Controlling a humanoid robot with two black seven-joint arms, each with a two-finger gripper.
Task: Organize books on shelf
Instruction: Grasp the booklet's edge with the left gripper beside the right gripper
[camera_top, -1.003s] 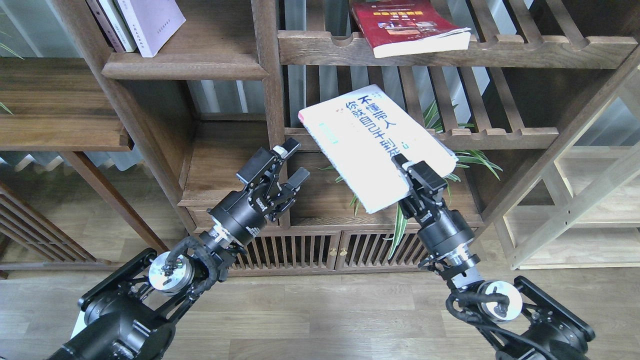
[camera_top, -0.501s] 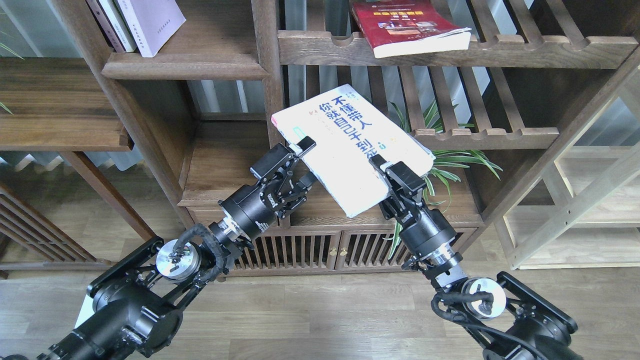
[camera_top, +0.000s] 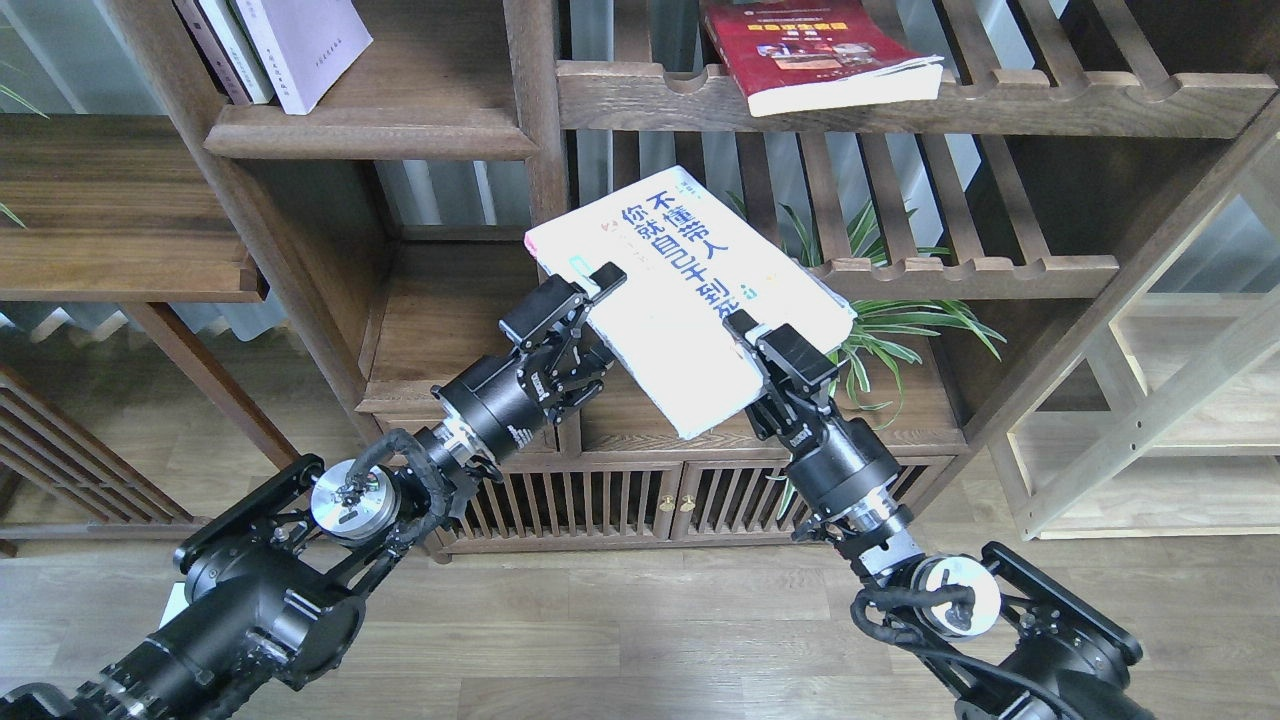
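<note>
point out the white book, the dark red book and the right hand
white book (camera_top: 670, 290): head view, middle of cover
dark red book (camera_top: 790, 40): head view, front cover
right hand (camera_top: 742, 335): head view, between fingertips

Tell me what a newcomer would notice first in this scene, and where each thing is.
First, the large white book with big blue characters, held tilted in mid-air at the centre, in front of the dark bookcase. The right pincer grips its lower right edge, and the left pincer is wide open at its left edge. Next, the dark red book lying on the slatted rack above.
</note>
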